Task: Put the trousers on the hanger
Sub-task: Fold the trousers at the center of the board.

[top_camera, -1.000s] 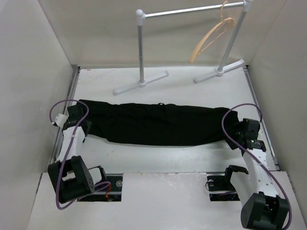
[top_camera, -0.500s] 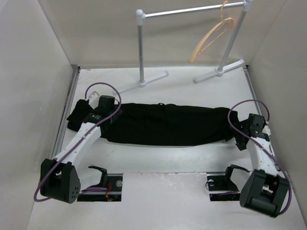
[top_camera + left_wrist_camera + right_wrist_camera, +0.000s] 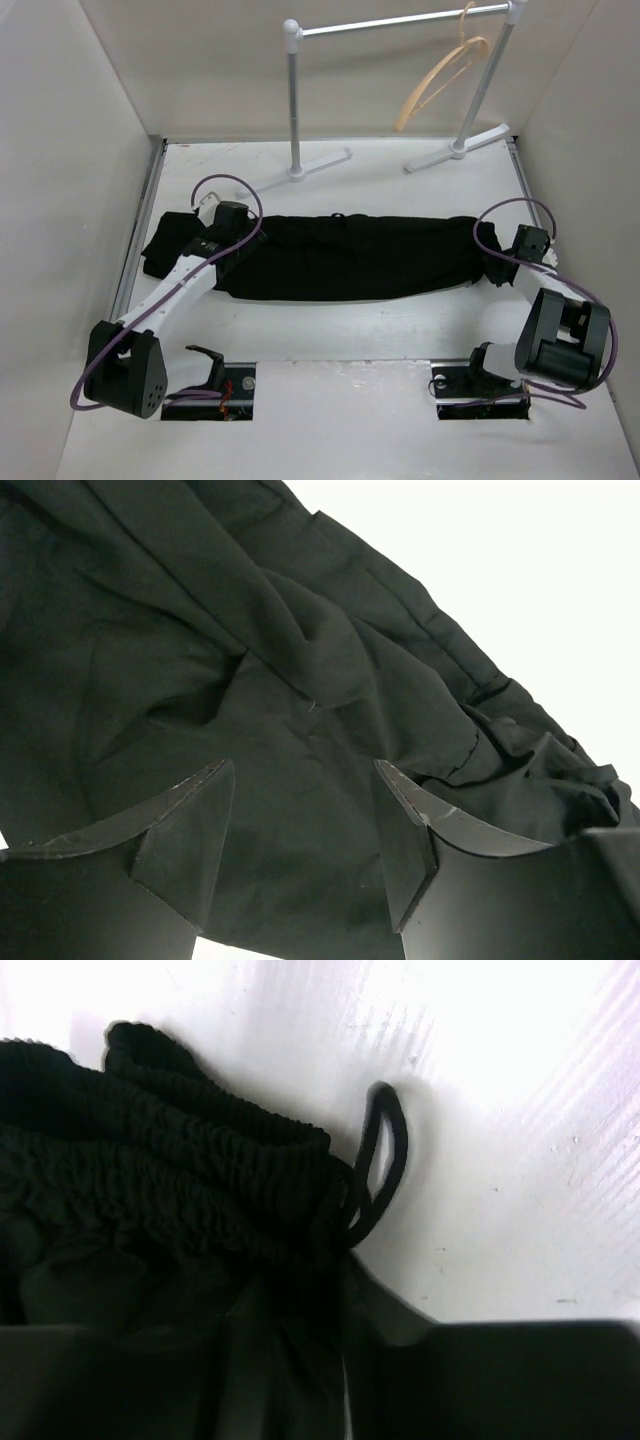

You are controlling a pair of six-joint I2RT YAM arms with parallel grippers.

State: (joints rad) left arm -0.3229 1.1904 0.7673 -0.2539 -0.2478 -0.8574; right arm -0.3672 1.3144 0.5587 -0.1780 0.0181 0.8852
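The black trousers (image 3: 350,255) lie stretched left to right across the white table. The tan wooden hanger (image 3: 440,78) hangs from the rail at the back right, far from both arms. My left gripper (image 3: 226,236) hovers over the trousers' left part, jaws open, with crumpled cloth (image 3: 250,630) below the fingers (image 3: 190,815) and nothing pinched. My right gripper (image 3: 498,266) is at the trousers' right end. In the right wrist view the elastic waistband (image 3: 180,1180) bunches down into the right gripper (image 3: 320,1305), which is shut on it. A drawstring loop (image 3: 385,1160) sticks out beside it.
The white-and-silver garment rail (image 3: 400,20) stands at the back on two feet (image 3: 295,175) (image 3: 458,150). Plain walls close in the table on the left, right and rear. Purple cables loop over both arms.
My left arm swung from the trousers' left end inward over the cloth. My right gripper moved down at the right end, then closed on the waistband.
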